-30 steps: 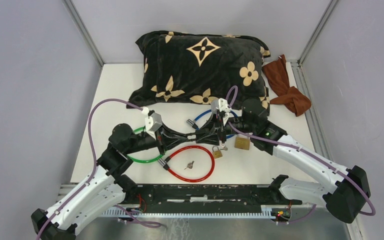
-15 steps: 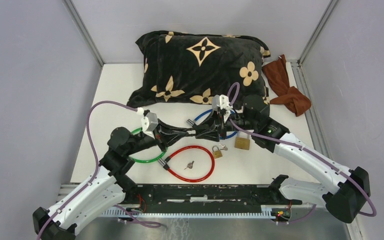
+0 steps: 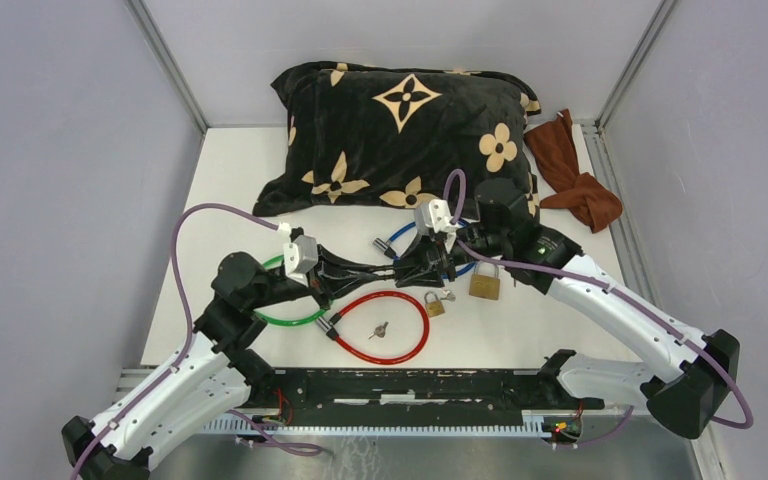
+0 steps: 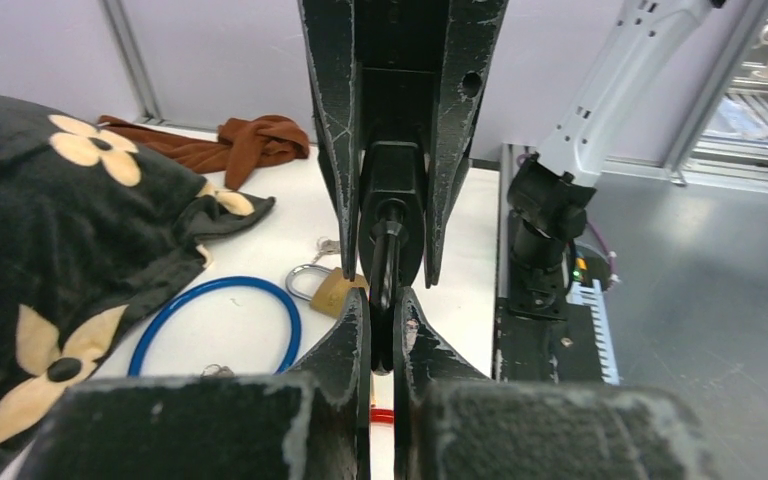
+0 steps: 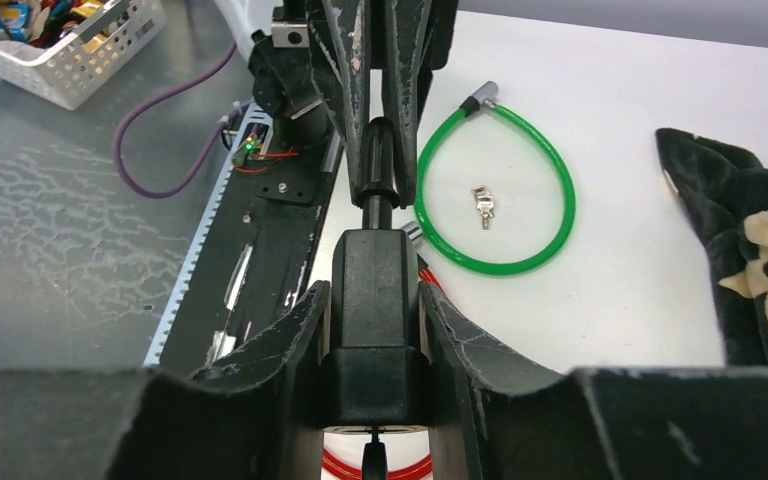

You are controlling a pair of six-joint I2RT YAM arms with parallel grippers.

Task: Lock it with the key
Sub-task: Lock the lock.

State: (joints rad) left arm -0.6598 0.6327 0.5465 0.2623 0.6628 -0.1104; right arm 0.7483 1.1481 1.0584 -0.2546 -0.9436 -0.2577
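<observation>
My left tool (image 4: pixel 382 310) is pinched shut on the key (image 4: pixel 385 255), which sits in the black lock that my right tool (image 5: pixel 374 320) clamps, partway open, over mid-worktop. Turning off-axis could bind the key or twist it loose.

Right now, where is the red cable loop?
Top view, centre front: the red cable loop lies around a small key, left of a small brass padlock.

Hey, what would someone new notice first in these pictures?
At the centre, the right end effector grips a black lock while the left end effector holds a key to it. Behind lies a big black flowered pillow; a red cable loop lies on the near side.
</observation>
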